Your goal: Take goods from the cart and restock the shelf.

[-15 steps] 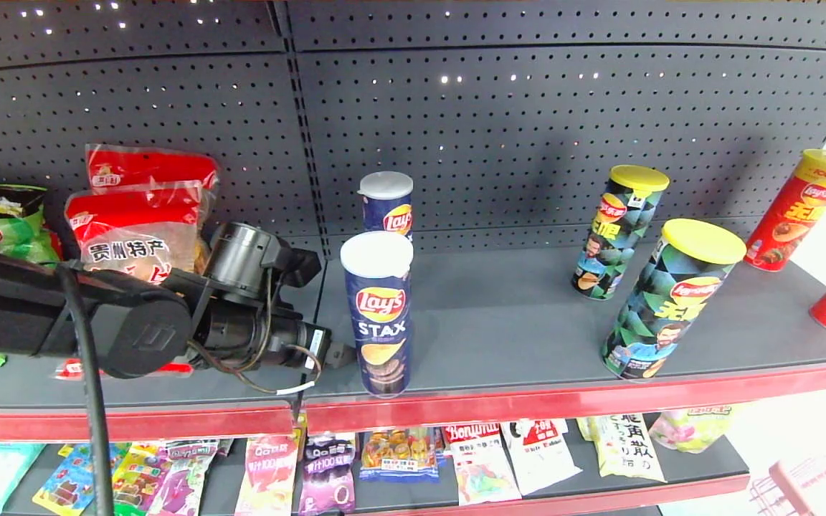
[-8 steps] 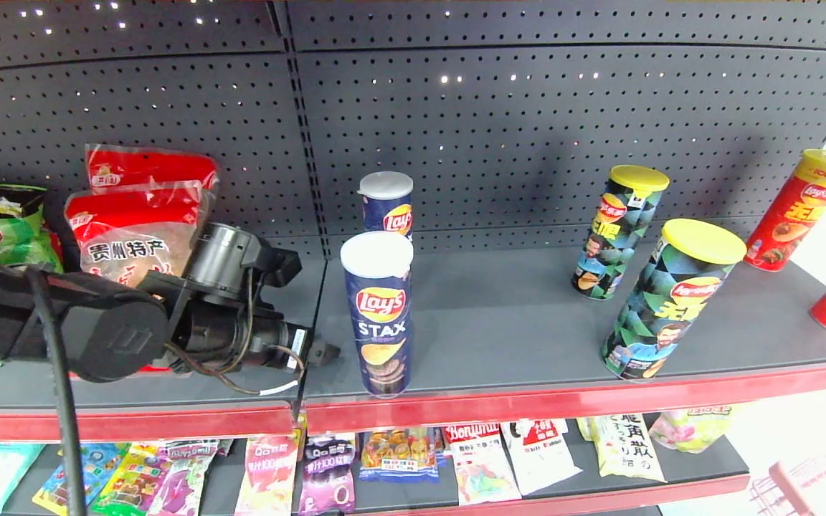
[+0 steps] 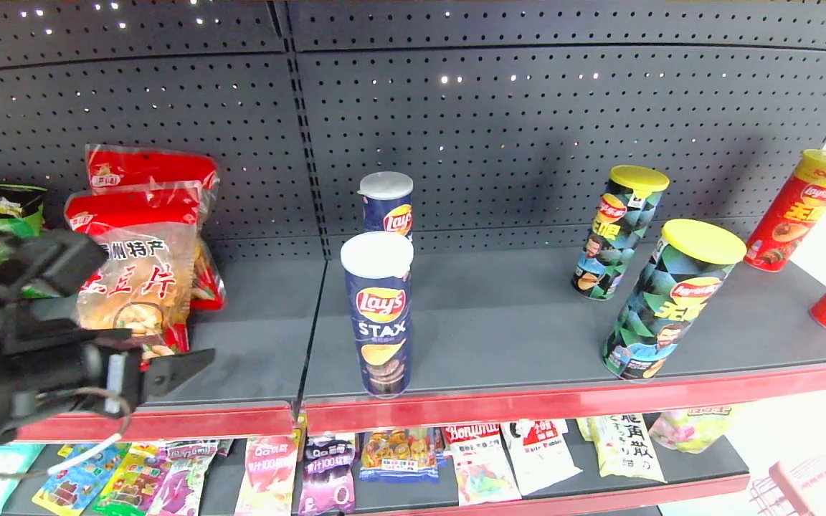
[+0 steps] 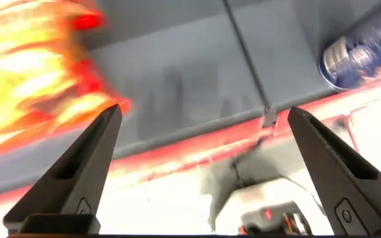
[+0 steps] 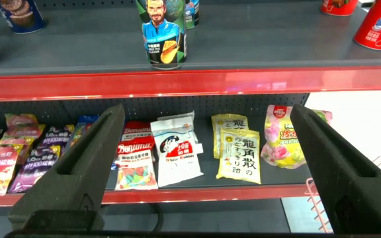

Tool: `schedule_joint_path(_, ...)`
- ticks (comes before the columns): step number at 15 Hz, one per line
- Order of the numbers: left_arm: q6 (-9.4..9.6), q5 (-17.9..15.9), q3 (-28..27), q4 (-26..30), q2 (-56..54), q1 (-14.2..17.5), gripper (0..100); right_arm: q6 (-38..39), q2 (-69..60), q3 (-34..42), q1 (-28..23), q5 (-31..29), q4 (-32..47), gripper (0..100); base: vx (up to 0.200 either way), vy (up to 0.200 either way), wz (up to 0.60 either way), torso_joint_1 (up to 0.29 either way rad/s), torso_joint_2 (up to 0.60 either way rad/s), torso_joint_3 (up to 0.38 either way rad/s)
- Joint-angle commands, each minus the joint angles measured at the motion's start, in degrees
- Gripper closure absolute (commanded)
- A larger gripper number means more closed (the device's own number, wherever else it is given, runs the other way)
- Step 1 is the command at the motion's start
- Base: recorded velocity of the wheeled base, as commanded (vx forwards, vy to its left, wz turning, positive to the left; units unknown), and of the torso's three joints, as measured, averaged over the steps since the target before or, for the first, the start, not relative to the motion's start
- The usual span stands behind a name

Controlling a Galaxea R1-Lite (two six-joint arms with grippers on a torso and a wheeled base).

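Note:
A tall blue chip can [image 3: 378, 315] stands upright at the front edge of the grey shelf [image 3: 499, 322], with a second blue can [image 3: 386, 201] behind it. My left gripper [image 3: 169, 358] hangs at the shelf's front left, well to the left of the can. It is open with nothing between its fingers [image 4: 78, 172]. In the left wrist view, the gripper [image 4: 204, 112] looks over the shelf's red lip [image 4: 197, 149], and the blue can [image 4: 356, 56] is off to one side. My right gripper [image 5: 207, 109] is open and empty, in front of the lower shelf.
Red snack bags [image 3: 133, 244] lean at the shelf's left. Two yellow-lidded patterned cans [image 3: 671, 301] [image 3: 617, 229] and red cans [image 3: 796, 208] stand to the right. Flat snack packs [image 5: 174, 155] lie on the lower shelf. A pink cart [image 3: 814, 480] edge shows lower right.
My left arm has pulled back to the left, away from the front blue can, which stays standing on the shelf. The red bags are now less covered.

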Motion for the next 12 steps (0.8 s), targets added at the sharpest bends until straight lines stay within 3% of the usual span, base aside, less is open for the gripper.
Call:
schedule_joint_path(1,2.19,-0.28,11.08,8.19,-32.67,8.90,0,-0.01,0.09,0.01,-0.01,0.03,-0.02,0,0.000,0.000,0.00,0.000,0.00,0.000)
schedule_joint_path(3,2.10,1.57,10.47,21.90,-48.31,14.70,0,-0.01,0.09,0.01,-0.01,0.03,0.07,0,0.000,0.000,0.00,0.000,0.00,0.000)
schedule_joint_path(5,2.19,1.66,10.11,34.21,-61.41,15.49,0,-0.01,0.09,0.01,-0.01,0.03,-0.02,0,0.000,0.000,0.00,0.000,0.00,0.000)
schedule_joint_path(6,0.69,2.36,11.34,36.05,-64.75,15.49,0,-0.01,0.00,0.01,-0.01,0.03,-0.02,0,0.000,0.000,0.00,0.000,0.00,0.000)
schedule_joint_path(7,-2.03,2.36,11.78,34.12,-64.40,15.49,0,-0.01,0.00,0.01,-0.01,0.03,0.07,0,0.000,0.000,0.00,0.000,0.00,0.000)
schedule_joint_path(8,-6.51,0.96,16.27,23.13,-64.40,15.49,0,-0.01,0.00,0.01,-0.01,0.03,0.07,0,0.000,0.000,0.00,0.000,0.00,0.000)
schedule_joint_path(9,-5.46,0.08,21.28,15.84,-65.01,14.35,0,-0.01,0.00,0.01,-0.01,0.03,-0.02,0,0.000,0.000,0.00,0.000,0.00,0.000)
schedule_joint_path(10,-3.53,0.16,24.35,12.23,-66.33,13.03,0,-0.01,0.00,0.01,-0.01,0.03,-0.02,0,0.000,0.000,0.00,0.000,0.00,0.000)
schedule_joint_path(11,2.63,1.39,34.46,4.50,-69.23,11.80,0,-0.01,0.00,0.01,-0.01,0.03,0.07,0,0.000,0.000,0.00,0.000,0.00,0.000)
schedule_joint_path(12,2.71,2.71,36.30,-1.39,-69.23,11.80,0,-0.01,0.00,0.01,-0.01,0.03,-0.02,0,0.000,0.000,0.00,0.000,0.00,0.000)
